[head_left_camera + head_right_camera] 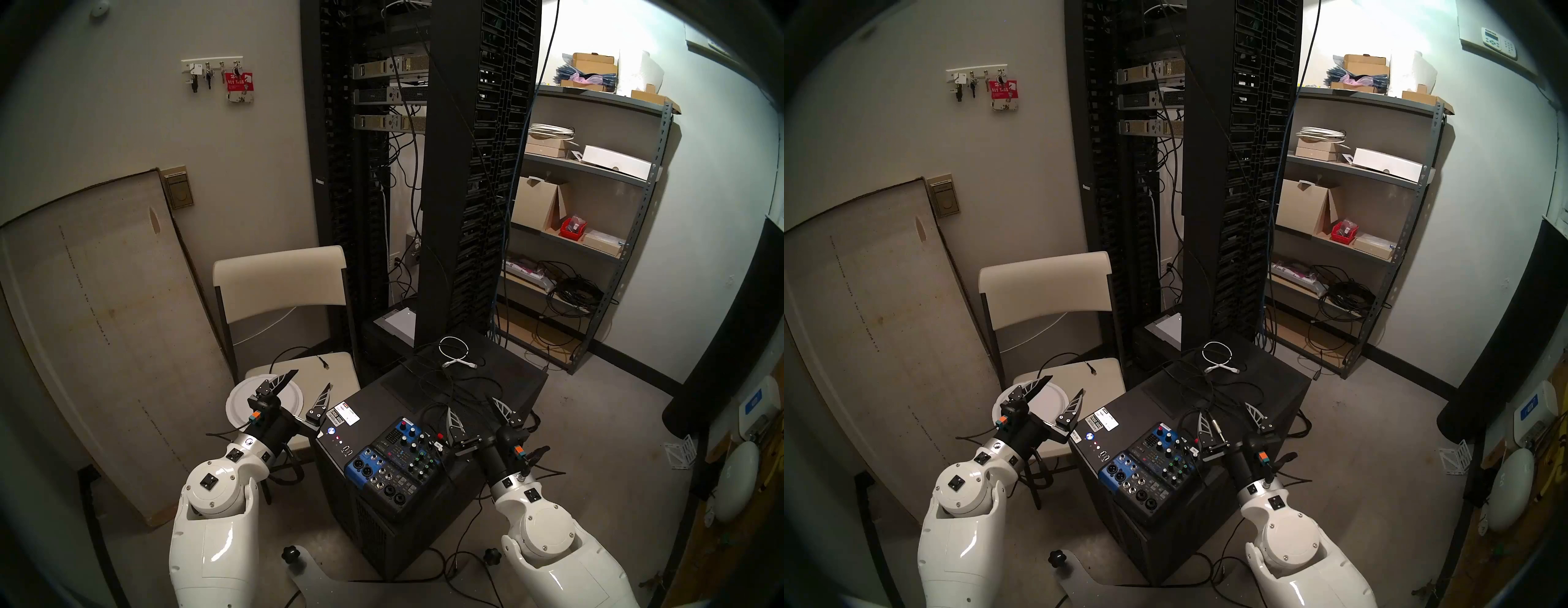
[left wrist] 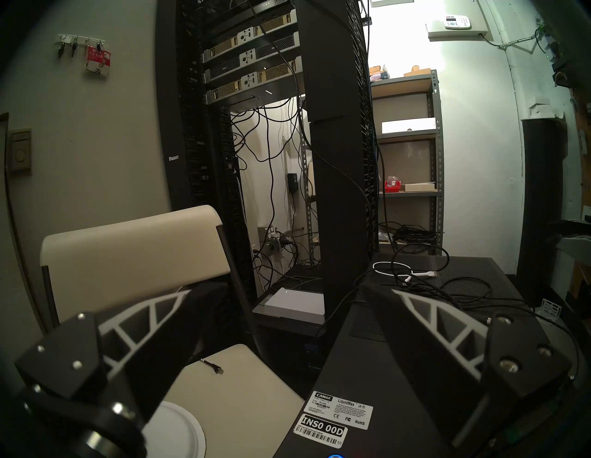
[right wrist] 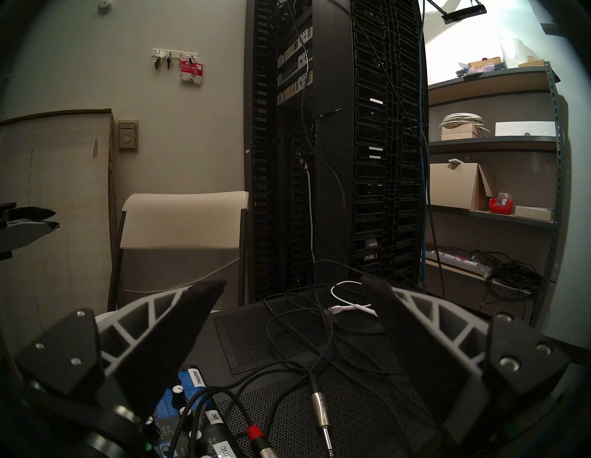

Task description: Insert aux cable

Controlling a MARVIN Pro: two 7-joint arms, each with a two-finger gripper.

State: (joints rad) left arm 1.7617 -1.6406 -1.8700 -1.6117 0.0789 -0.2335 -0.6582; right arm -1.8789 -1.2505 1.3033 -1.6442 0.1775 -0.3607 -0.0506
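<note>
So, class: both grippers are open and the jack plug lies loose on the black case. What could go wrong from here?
1. The aux cable plug lies among tangled black cords; the right gripper might pinch a neighbouring cord as well.
2. A cable with a red-ringed plug lies close beside it and could be nudged.
3. The mixer carries many sockets, so the plug could meet the wrong one.

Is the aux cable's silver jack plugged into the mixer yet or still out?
Out. The jack plug lies loose on the black computer case, beside the mixer.

Computer case [image 2: 367, 367] stickers: "INS0 00D", "LiquidMax"; mixer [image 3: 204, 425]: "master".
</note>
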